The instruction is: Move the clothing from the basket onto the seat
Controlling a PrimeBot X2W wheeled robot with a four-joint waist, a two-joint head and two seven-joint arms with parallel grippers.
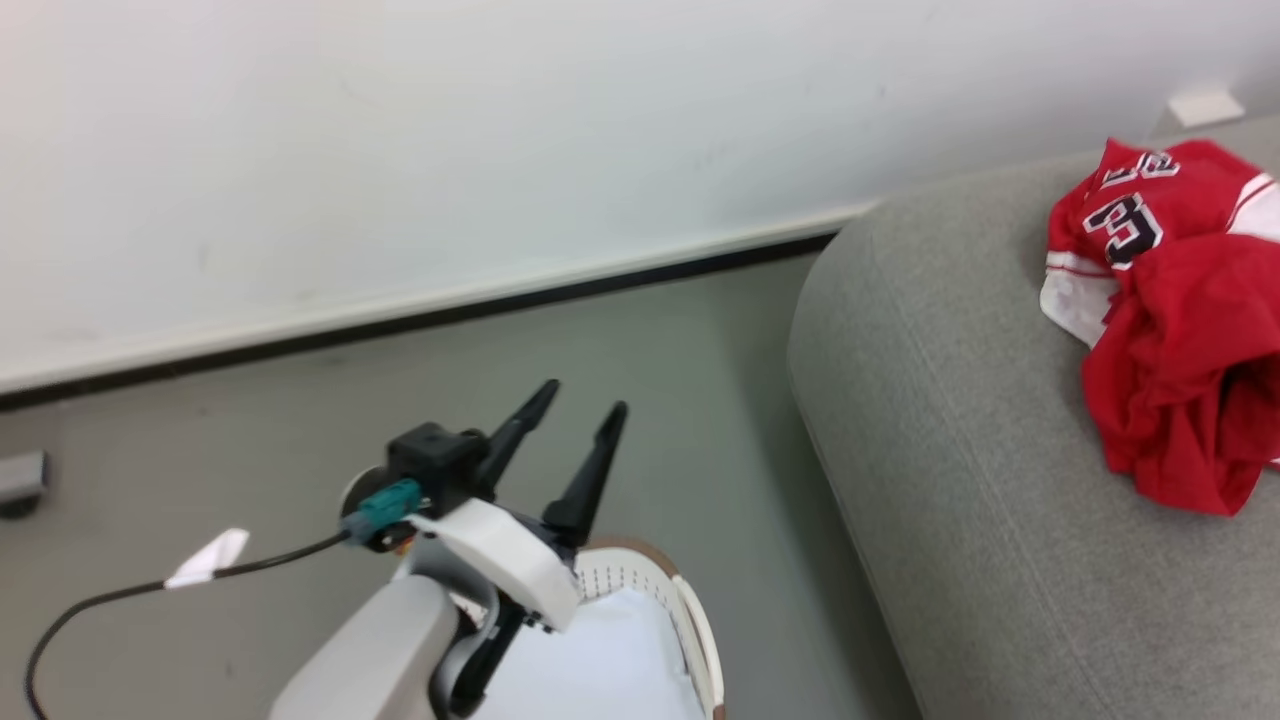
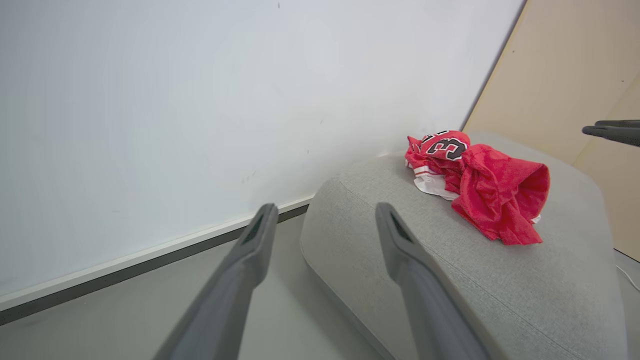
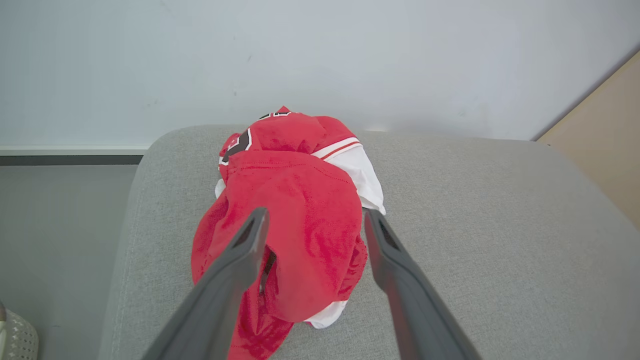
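While both red garments lie heaped together on top of the light-grey seat, neither claw grips anything. The sports jersey forms the wall end of the heap, crumpled, with its black-and-white numerals facing up and white trim along its edge. The plain red piece is bunched against it and partly over it, on the side nearer the robot. The heap rests back from the seat's rounded edge, toward the right of the head view. The left gripper hangs in the air above the grey floor, just over the basket, with its two dark fingers spread and empty, pointing toward the white wall. The cream-white basket, perforated and brown-rimmed, stands on the floor near the seat without touching it, and a pale white-blue sheet lies flat inside it. The right gripper is spread as well, its fingers framing the plain red piece in the right wrist view. In the left wrist view its dark tips reach in at the right edge, in the air and apart from the heap. A black cable trails from a teal plug at the left wrist toward the lower left, with a small white tag attached to it.
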